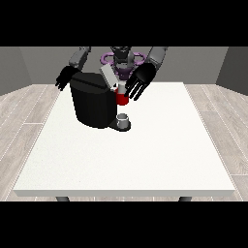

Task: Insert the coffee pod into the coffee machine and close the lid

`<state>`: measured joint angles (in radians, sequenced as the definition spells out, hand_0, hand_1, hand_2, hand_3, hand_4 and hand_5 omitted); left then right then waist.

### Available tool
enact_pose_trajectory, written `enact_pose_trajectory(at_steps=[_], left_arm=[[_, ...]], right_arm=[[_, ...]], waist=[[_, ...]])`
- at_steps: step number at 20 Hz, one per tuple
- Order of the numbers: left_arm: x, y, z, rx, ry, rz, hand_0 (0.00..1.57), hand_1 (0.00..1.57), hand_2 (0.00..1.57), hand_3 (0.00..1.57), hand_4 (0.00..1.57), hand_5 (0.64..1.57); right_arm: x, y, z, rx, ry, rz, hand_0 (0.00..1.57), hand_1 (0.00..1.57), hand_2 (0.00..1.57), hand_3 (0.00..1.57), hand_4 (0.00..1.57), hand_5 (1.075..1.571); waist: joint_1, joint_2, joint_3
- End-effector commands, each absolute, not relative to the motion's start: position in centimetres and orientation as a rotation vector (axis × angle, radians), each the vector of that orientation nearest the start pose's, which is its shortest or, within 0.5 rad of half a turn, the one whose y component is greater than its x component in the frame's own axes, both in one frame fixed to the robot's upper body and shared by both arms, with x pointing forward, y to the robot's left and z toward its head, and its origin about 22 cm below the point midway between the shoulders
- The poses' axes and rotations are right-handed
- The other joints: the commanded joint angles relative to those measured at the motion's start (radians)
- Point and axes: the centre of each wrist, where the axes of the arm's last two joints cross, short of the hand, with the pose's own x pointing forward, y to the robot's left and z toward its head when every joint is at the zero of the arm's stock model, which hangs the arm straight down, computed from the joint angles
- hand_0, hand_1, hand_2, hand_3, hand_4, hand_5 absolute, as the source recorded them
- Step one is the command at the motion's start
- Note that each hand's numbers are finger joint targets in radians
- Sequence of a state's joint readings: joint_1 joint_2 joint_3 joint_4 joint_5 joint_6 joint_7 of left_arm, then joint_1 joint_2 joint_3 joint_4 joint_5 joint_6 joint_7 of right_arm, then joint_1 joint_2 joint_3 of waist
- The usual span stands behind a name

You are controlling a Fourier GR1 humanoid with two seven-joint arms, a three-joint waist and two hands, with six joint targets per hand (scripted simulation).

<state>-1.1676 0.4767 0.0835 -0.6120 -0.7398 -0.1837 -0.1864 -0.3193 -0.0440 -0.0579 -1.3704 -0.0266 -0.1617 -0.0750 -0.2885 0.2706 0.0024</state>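
Observation:
The black coffee machine (92,104) stands on the far left part of the white table (145,160). Its light grey lid (108,76) is tilted up. A red thing at the machine (121,100) shows below the lid. On the machine's front base sits a small grey thing (124,120); I cannot tell whether it is the pod. The hand at the view's right (140,80) hovers just right of the lid and above the red thing, fingers spread and straight, holding nothing. The hand at the view's left (64,77) hangs behind the machine's left side with relaxed fingers.
The table's near edge (126,193) runs across the lower view. Wooden floor surrounds the table, and grey walls stand behind the robot.

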Motion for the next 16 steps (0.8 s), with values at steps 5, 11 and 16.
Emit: enact_pose_trajectory(at_steps=[5,11,16], left_arm=[[46.2,24.6,22.7,0.759,-1.623,-1.105,0.00,0.00,0.00,0.00,0.00,1.571],[46.1,25.1,21.6,0.690,-1.571,-1.107,0.00,0.00,0.00,0.00,0.00,1.571],[45.6,25.8,17.3,0.690,-1.512,-1.082,0.00,0.00,0.00,0.00,0.00,1.571]], right_arm=[[32.1,-22.6,2.2,-0.125,-1.731,-0.109,0.00,0.00,0.00,0.00,0.42,1.571],[30.0,-23.1,-0.6,-0.100,-1.684,-0.133,0.00,0.00,0.00,0.00,0.43,1.571],[30.2,-23.8,1.9,-0.094,-1.659,-0.119,0.00,0.00,0.00,0.00,0.43,1.571]], waist=[[0.053,-0.021,-0.0019],[0.063,-0.103,-0.0019],[0.054,-0.159,-0.0025]])
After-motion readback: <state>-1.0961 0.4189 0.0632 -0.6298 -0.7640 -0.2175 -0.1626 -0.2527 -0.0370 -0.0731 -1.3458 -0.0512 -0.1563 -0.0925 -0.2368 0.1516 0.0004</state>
